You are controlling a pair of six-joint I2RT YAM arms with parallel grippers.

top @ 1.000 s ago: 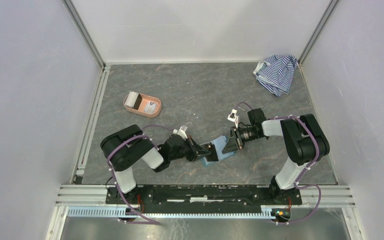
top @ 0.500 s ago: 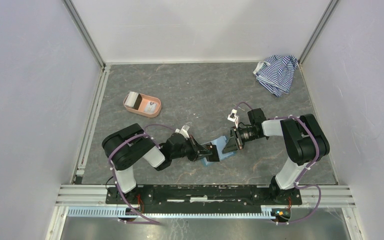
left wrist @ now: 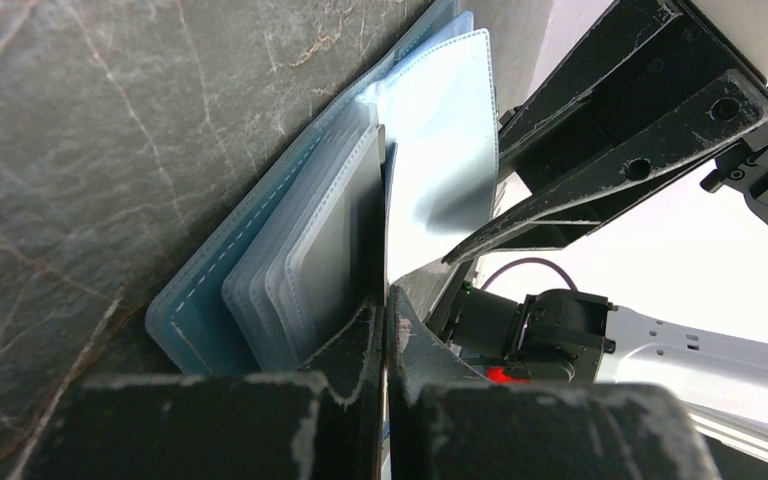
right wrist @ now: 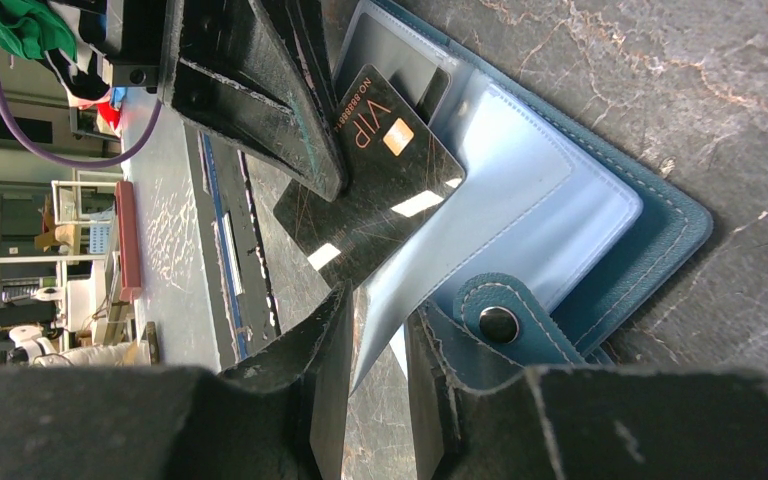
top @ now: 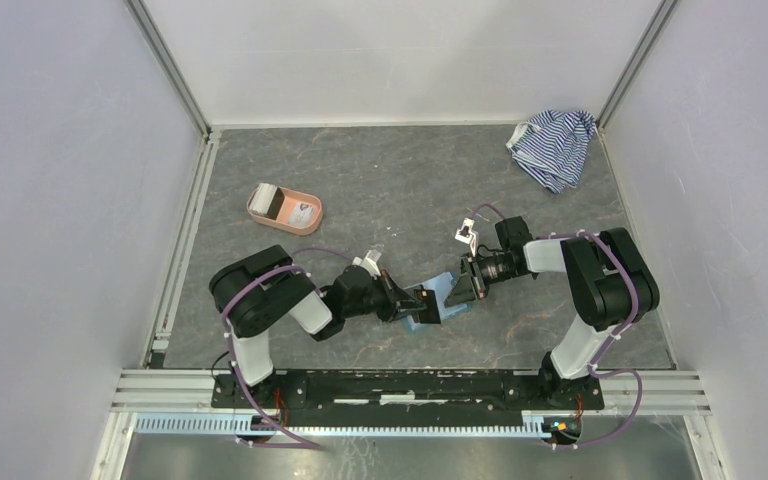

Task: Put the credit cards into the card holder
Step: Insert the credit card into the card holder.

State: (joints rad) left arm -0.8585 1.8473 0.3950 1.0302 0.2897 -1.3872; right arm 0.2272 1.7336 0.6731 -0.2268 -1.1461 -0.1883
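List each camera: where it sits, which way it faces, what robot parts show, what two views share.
Top external: fixed high behind the bases, facing down on the grey stone-pattern table; both arms show whole.
Left wrist: on the left arm, looking past its left claw at the teal folding card holder.
Right wrist: on the right arm, looking past its right claw at the black VIP credit card.
Shared: both wrist views show the open card holder and the opposite claw.

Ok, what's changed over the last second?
The left arm shifted slightly right, nudging the left hand with its black card toward the wallet. Nothing grabbed or released. The right hand around the wallet's sleeve, the pink tray and the striped cloth stayed put.
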